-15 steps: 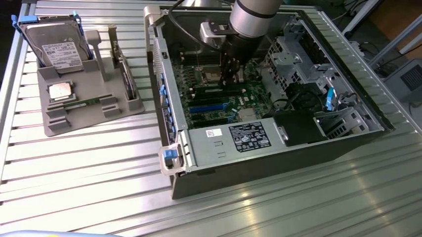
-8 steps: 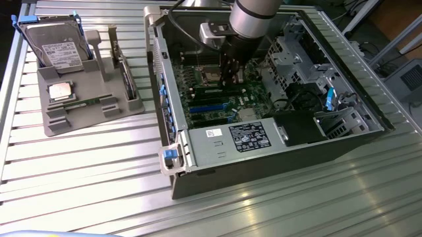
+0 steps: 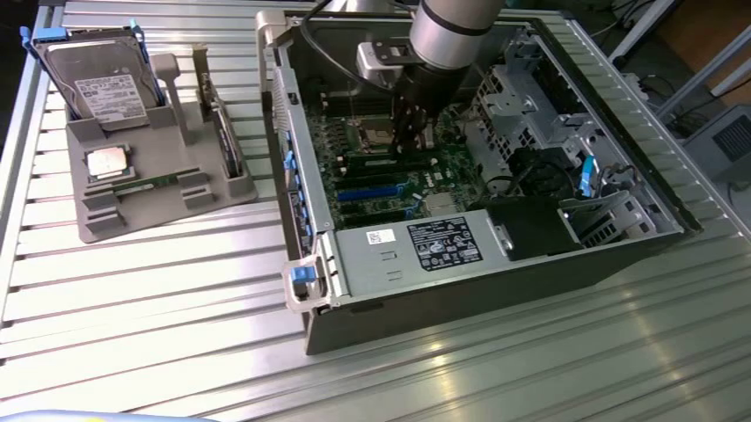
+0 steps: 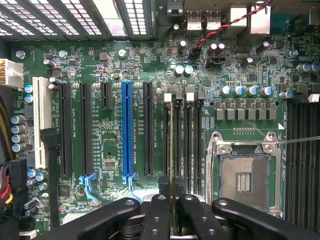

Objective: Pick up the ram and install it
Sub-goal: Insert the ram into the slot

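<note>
Gripper [image 4: 171, 212]: nearly closed, pinching the ram [image 4: 171, 150] edge-on; ram upright over the memory slots [image 4: 182, 140], beside the empty CPU socket [image 4: 245, 175]; second ram [image 3: 158, 182] on grey tray [image 3: 141, 211].

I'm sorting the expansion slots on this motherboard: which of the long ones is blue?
The blue slot is the fourth long slot counting from the white slot; its neighbours on both sides are black.

My exterior camera looks steeply down across the ribbed metal desk [image 3: 176, 299]; my wrist camera hangs close above the green motherboard [image 4: 115, 65], which both share.
</note>
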Tool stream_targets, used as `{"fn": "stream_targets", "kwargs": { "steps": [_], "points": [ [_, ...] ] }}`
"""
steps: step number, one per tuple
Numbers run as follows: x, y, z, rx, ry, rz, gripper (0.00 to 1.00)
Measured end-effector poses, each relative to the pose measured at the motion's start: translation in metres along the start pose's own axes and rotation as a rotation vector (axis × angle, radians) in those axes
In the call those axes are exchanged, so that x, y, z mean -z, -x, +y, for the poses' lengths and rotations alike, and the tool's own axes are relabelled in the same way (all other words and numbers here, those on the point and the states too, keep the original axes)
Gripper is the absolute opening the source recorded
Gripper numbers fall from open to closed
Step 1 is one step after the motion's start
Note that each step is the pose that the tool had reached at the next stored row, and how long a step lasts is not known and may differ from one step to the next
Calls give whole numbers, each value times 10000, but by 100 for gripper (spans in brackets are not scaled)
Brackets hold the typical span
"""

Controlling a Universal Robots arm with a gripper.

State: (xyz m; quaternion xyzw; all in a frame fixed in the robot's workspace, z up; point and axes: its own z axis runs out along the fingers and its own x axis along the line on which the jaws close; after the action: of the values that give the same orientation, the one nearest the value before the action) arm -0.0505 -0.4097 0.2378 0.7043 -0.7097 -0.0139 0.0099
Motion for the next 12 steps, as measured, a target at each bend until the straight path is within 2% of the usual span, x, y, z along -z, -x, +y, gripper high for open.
{"fn": "stream_targets", "kwargs": {
  "steps": [10,11,12],
  "points": [
    [-18,0,-1,102,1,3,13],
    [-18,0,-1,102,0,4,15],
    [-18,0,-1,102,1,4,21]
  ]
}}
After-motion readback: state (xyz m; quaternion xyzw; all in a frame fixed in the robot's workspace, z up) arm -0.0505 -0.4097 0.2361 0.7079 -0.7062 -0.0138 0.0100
